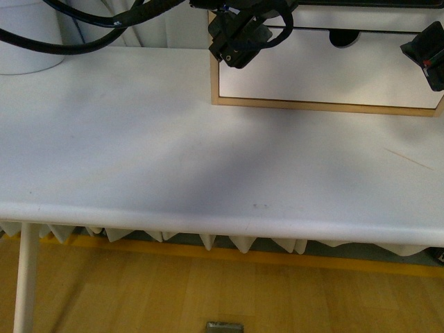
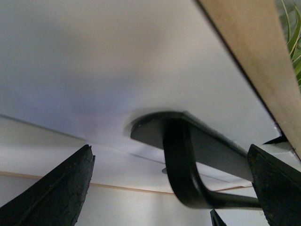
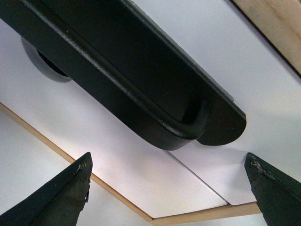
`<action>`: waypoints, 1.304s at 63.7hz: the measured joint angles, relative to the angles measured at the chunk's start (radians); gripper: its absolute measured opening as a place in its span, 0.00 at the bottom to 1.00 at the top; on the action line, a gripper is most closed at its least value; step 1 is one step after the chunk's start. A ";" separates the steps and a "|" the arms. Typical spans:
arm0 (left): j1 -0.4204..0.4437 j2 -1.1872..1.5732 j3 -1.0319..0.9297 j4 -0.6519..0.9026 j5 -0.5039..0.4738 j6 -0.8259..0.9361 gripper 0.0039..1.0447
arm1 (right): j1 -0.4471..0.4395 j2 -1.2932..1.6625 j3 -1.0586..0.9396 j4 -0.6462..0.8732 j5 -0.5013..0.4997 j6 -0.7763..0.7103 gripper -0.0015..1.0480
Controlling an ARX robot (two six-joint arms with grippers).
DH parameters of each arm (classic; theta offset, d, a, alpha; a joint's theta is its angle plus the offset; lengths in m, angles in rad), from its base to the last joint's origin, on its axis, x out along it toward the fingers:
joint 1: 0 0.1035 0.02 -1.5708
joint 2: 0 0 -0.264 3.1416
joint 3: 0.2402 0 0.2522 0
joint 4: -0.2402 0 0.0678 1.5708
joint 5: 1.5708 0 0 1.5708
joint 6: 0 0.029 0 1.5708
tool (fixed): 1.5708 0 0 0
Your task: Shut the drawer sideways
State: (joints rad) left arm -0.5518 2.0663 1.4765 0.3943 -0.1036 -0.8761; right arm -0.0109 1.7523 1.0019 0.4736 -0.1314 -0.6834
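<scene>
The light-wood cabinet (image 1: 326, 104) stands at the table's far right. The drawer's white front (image 1: 374, 19) runs along the top edge of the front view, with a dark half-round notch (image 1: 345, 38) close below. My left gripper (image 1: 236, 41) hangs at the cabinet's left end and my right gripper (image 1: 424, 55) at its right end. In the left wrist view the open left gripper (image 2: 169, 188) has the black bar handle's end post (image 2: 181, 165) between its fingers (image 2: 56, 193). In the right wrist view the open right gripper (image 3: 167, 193) sits just off the handle's (image 3: 127, 89) other end.
The cabinet stands on a white table (image 1: 173, 152). Black cables (image 1: 69, 35) and a white object (image 1: 28, 41) lie at the far left. Green plant leaves (image 2: 294, 28) show past the cabinet's wooden side. A plain white panel (image 3: 155, 179) lies beside the handled front.
</scene>
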 joint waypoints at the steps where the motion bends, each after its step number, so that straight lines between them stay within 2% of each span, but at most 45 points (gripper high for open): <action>1: 0.000 0.002 0.003 -0.003 0.000 0.000 0.95 | 0.000 0.001 0.001 0.000 0.000 0.000 0.91; 14: 0.003 0.003 0.008 -0.003 -0.001 0.000 0.95 | -0.003 0.006 0.005 -0.003 -0.001 0.007 0.91; 33: 0.068 -0.124 -0.222 0.066 -0.002 0.026 0.95 | -0.014 -0.117 -0.101 -0.034 -0.035 0.008 0.91; 43: 0.155 -0.242 -0.409 0.100 -0.009 0.058 0.95 | -0.016 -0.265 -0.218 -0.050 -0.062 0.018 0.91; 58: 0.344 -0.476 -0.727 0.137 -0.024 0.101 0.95 | -0.025 -0.533 -0.422 -0.085 -0.081 0.071 0.91; 63: 0.420 -0.629 -0.865 0.132 -0.027 0.133 0.95 | -0.031 -0.687 -0.505 -0.130 -0.079 0.117 0.91; 76: 0.536 -1.053 -1.126 -0.030 -0.027 0.189 0.95 | -0.022 -1.076 -0.658 -0.342 -0.054 0.213 0.91; 83: 0.613 -1.382 -1.246 -0.269 -0.061 0.249 0.95 | 0.016 -1.344 -0.747 -0.504 0.016 0.298 0.91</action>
State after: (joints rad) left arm 0.0616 0.6838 0.2302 0.1253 -0.1646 -0.6270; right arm 0.0055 0.4088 0.2554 -0.0307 -0.1154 -0.3855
